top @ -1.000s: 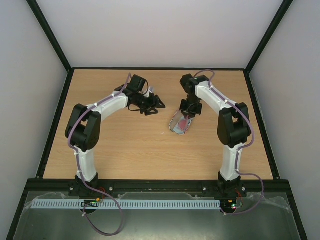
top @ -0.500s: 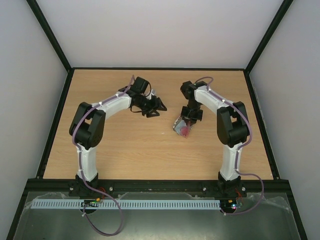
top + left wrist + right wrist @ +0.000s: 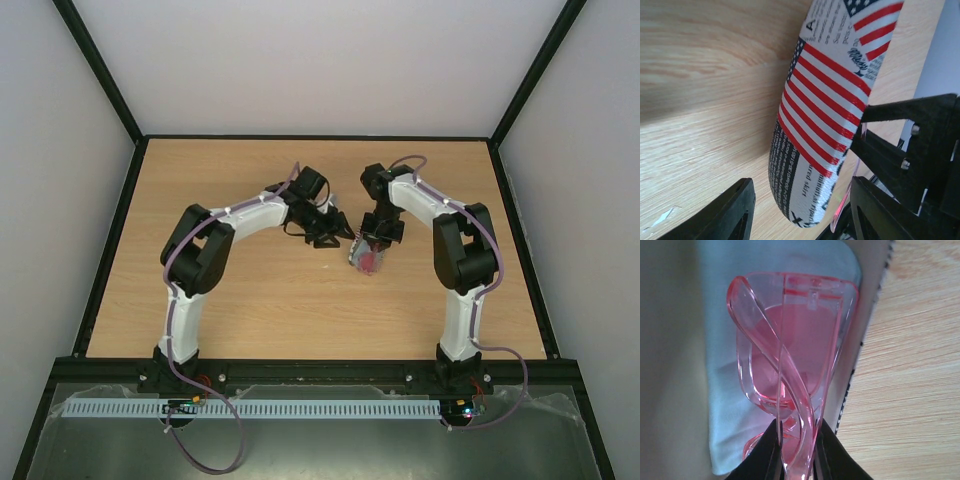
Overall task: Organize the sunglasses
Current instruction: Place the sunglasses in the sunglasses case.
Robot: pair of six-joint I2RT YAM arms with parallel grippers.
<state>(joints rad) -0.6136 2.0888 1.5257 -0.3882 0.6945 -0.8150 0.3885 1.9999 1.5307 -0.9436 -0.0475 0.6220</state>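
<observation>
The sunglasses (image 3: 790,340) are clear pink plastic with their arms folded. My right gripper (image 3: 796,460) is shut on them and holds them over the open flag-patterned case (image 3: 855,385), whose inside is lined by a light blue cloth (image 3: 720,365). From above, the sunglasses (image 3: 368,262) show red inside the case (image 3: 356,250), below the right gripper (image 3: 378,238). My left gripper (image 3: 802,210) is open. Its fingers stand either side of the case's striped shell (image 3: 830,100) with a gap on both sides. A pink edge of the sunglasses (image 3: 841,214) peeks past the shell.
The wooden table (image 3: 250,290) is bounded by a black frame and white walls. Both arms meet near the table's far middle, with the left gripper (image 3: 335,237) close beside the right one. The right gripper's black body (image 3: 910,150) fills the right of the left wrist view.
My left arm has swung to the right, bringing its open gripper up to the case. The right gripper, still holding the sunglasses, moved slightly and the case now looks narrower from above.
</observation>
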